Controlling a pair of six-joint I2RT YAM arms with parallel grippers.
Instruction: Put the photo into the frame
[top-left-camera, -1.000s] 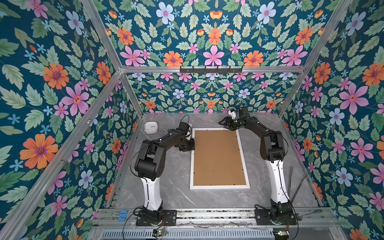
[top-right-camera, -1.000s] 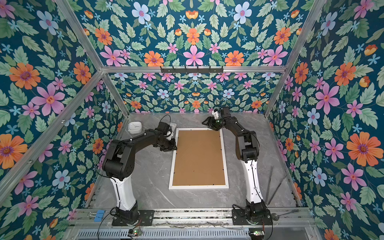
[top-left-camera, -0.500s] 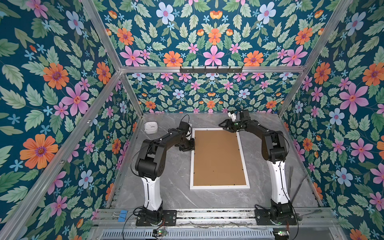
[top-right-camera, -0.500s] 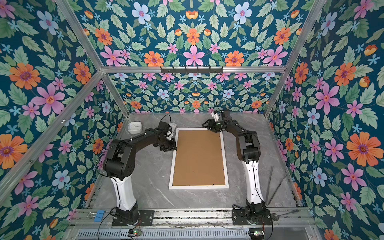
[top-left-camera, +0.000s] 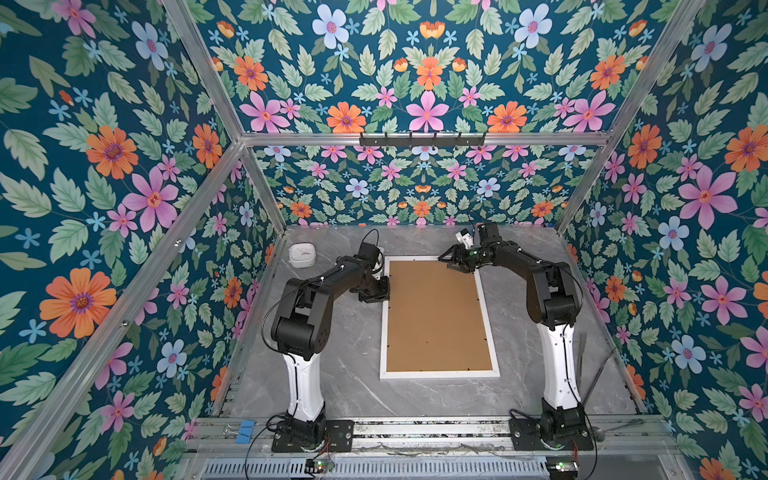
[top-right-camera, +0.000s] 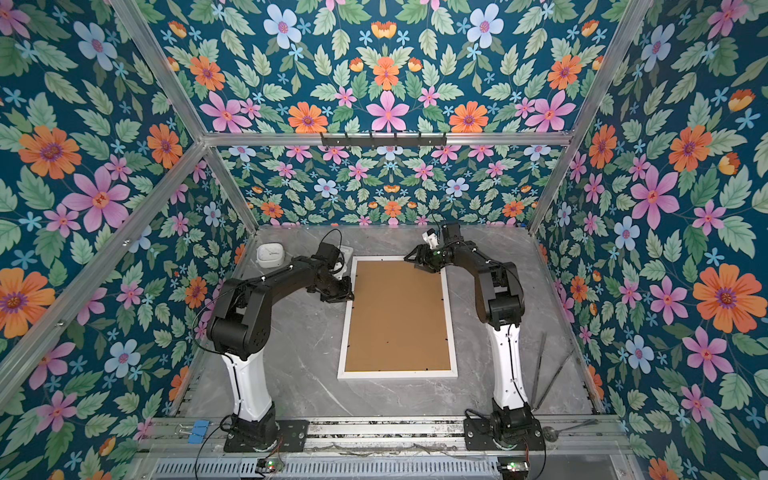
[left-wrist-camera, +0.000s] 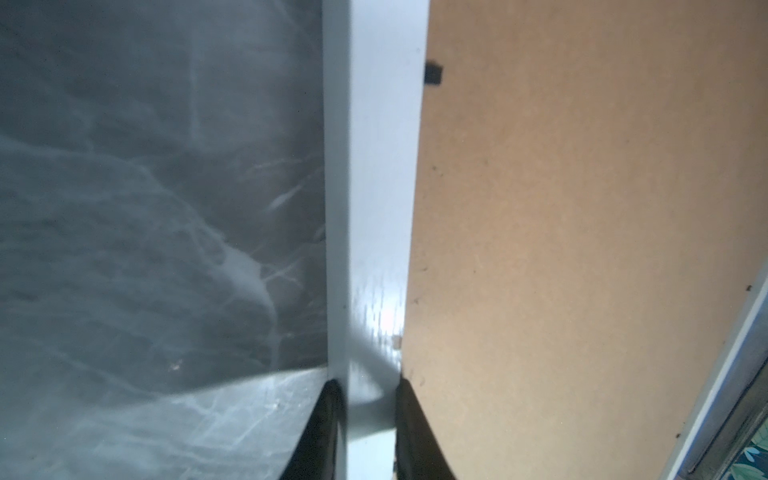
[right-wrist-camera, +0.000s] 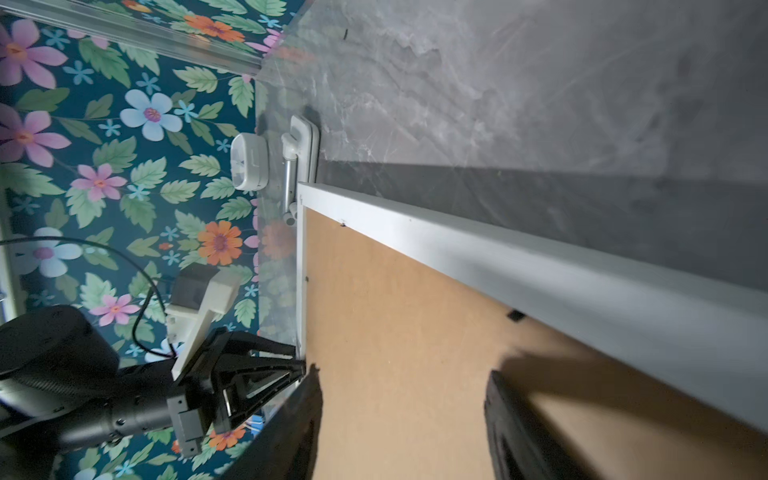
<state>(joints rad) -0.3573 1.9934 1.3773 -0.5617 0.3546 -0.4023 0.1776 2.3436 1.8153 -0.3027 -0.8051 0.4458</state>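
Gripping frame (left-wrist-camera: 374, 187) rim, left fingers (left-wrist-camera: 326, 428); grip visible only from wrist view

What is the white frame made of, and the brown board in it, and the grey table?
The frame looks like white painted wood or plastic, smooth with a slight sheen; I cannot tell which. The brown board looks like pressed fibreboard: matte, evenly tan, finely speckled. The table looks like grey marble with white veins, though it may be a printed surface.
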